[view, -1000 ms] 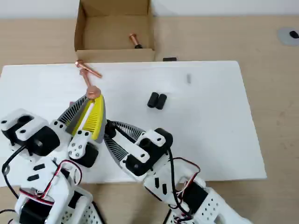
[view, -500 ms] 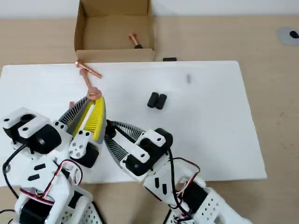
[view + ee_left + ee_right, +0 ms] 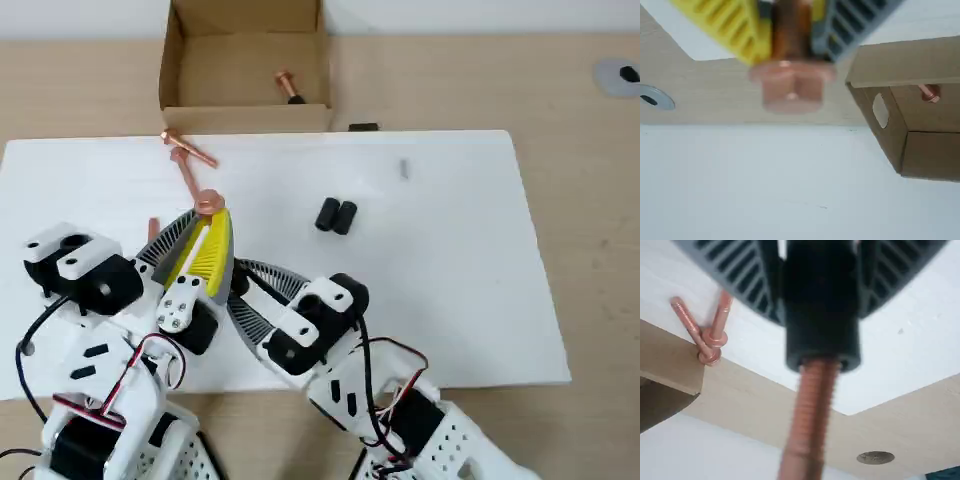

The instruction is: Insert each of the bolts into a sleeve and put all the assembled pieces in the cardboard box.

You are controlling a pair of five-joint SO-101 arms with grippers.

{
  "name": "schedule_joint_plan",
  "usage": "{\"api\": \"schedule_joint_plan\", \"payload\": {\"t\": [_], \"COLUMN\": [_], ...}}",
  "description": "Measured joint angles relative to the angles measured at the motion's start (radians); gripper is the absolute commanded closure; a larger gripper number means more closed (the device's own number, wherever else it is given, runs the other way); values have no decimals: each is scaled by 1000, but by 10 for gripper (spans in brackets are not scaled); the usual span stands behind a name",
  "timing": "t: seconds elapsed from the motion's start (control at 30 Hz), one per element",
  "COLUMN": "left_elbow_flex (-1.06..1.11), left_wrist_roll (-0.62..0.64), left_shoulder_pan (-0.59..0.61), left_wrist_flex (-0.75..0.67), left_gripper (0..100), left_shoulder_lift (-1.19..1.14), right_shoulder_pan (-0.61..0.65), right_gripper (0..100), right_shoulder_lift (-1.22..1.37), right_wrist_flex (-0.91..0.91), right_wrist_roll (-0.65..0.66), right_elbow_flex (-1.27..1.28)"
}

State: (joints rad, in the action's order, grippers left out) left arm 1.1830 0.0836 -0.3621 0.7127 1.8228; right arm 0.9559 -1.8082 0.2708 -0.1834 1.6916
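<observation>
My left gripper (image 3: 207, 217), with one yellow and one grey finger, is shut on a copper bolt (image 3: 207, 203) whose hex head (image 3: 791, 90) sticks out past the fingertips. My right gripper (image 3: 233, 272) sits right beside it, shut on a black sleeve (image 3: 822, 315). A copper threaded shaft (image 3: 807, 415) sticks out of the sleeve's end. Two loose bolts (image 3: 187, 158) lie crossed near the cardboard box (image 3: 245, 118), which holds one bolt with a sleeve on it (image 3: 289, 86). Two black sleeves (image 3: 336, 216) lie side by side mid-mat.
A white mat (image 3: 450, 260) covers the wooden table, with the box just beyond its far edge. A small copper piece (image 3: 153, 228) peeks out beside the left gripper. A metal grommet (image 3: 618, 75) sits in the table at the far right.
The left arm has shifted slightly to the right, carrying the bolt with it. The right arm has stayed in place.
</observation>
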Motion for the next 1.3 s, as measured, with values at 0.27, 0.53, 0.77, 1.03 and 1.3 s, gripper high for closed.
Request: {"api": "schedule_joint_plan", "payload": {"t": [0.27,0.53,0.77,1.03,1.3], "left_elbow_flex": [3,3,-58,-163,-198], "left_wrist_roll": [-44,-83,-100,-207,-166], "left_shoulder_pan": [-55,-75,-75,-29,129], "left_wrist_flex": [137,201,313,416,416], "left_gripper": [904,864,830,828,833], "left_shoulder_lift": [-5,-3,-3,-3,0], "right_shoulder_pan": [2,0,2,-46,-158], "right_gripper": [989,989,989,989,989], "right_shoulder_lift": [2,2,2,2,2], "right_wrist_flex": [0,0,0,0,0], "right_wrist_roll": [2,0,2,2,3], "right_elbow_flex": [-2,0,0,0,-2]}}
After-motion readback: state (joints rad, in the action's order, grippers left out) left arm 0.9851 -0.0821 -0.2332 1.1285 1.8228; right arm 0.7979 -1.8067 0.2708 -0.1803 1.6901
